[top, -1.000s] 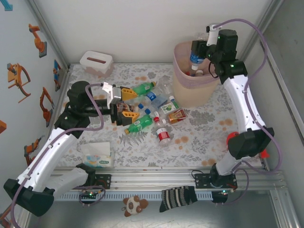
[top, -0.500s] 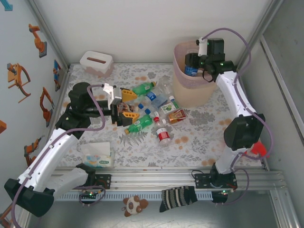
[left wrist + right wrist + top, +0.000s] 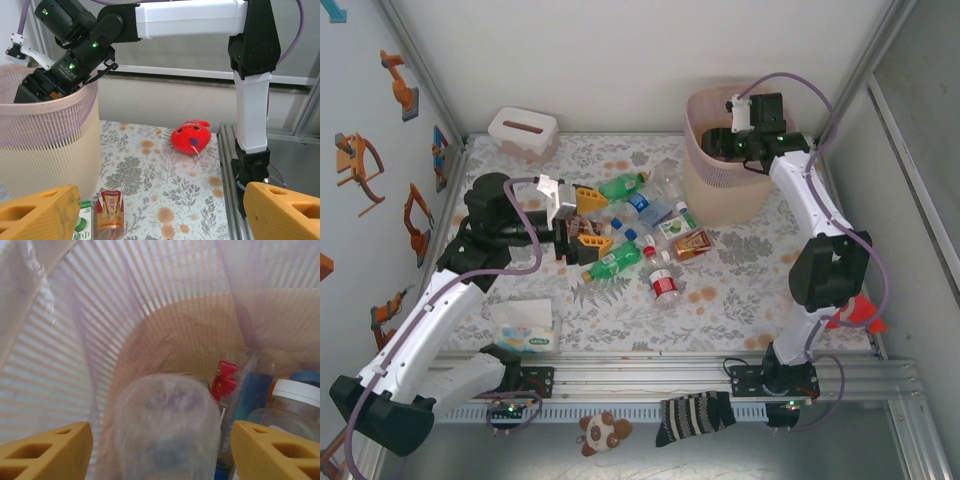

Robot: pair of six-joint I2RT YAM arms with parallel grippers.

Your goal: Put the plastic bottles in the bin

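Dipping right tool point(image 3: 161, 450) deeper into bin point(image 3: 718, 198), jaws wider

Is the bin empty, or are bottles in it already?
Not empty. Inside the bin, a white-capped bottle lies among others at the bottom.

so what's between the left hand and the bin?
Loose plastic bottles lie scattered from the left hand to the bin, clearest in the top view.

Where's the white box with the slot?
Top view: the white box sits in the table's far left corner, beyond the bottle pile.
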